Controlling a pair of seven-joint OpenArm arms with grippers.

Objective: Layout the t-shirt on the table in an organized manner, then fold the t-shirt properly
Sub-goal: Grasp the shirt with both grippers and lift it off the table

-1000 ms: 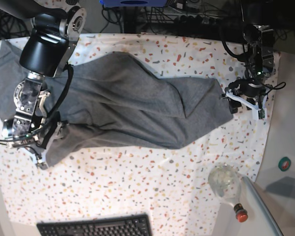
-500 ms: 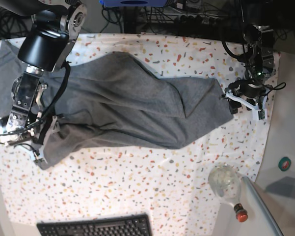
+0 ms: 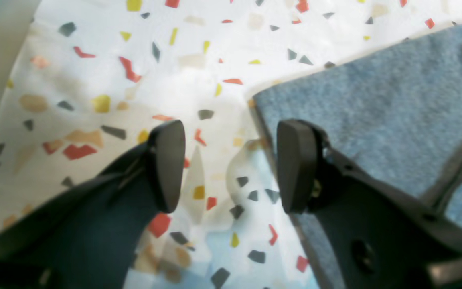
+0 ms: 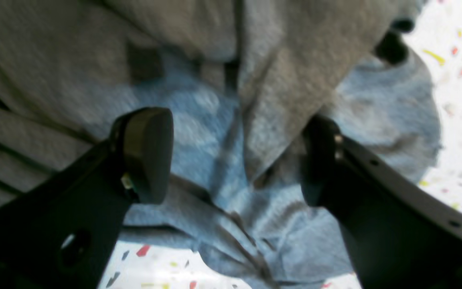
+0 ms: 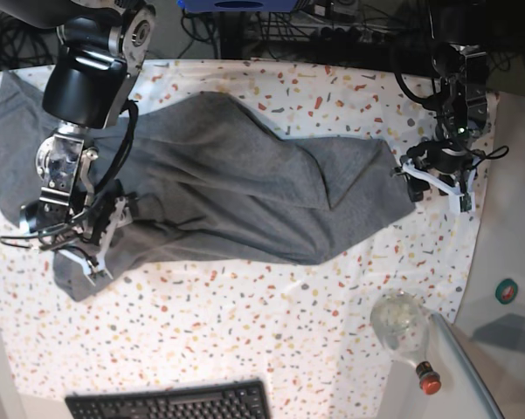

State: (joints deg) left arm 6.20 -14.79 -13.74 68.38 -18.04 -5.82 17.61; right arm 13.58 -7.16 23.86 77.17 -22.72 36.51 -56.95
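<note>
The grey t-shirt (image 5: 245,183) lies crumpled lengthwise across the speckled table (image 5: 245,323), with several long folds. My right gripper (image 5: 74,244) hangs over the shirt's lower left corner. The right wrist view shows that gripper (image 4: 233,158) open, its fingers (image 4: 146,154) wide apart over rumpled folds of the t-shirt (image 4: 223,100). My left gripper (image 5: 432,182) is at the shirt's right end. Seen from the left wrist, this gripper (image 3: 231,166) is open with only the table (image 3: 134,60) between the fingers, and one finger (image 3: 297,164) stands over the edge of the t-shirt (image 3: 375,100).
A clear bottle with a red cap (image 5: 402,327) lies at the front right, near the table's corner. A black keyboard (image 5: 170,403) sits at the front edge. A plain grey side surface (image 5: 517,218) borders the table on the right. Cables run along the back.
My right gripper has shifted to the right, further onto the shirt's lower left corner, and the cloth there has bunched differently. The left arm has not moved.
</note>
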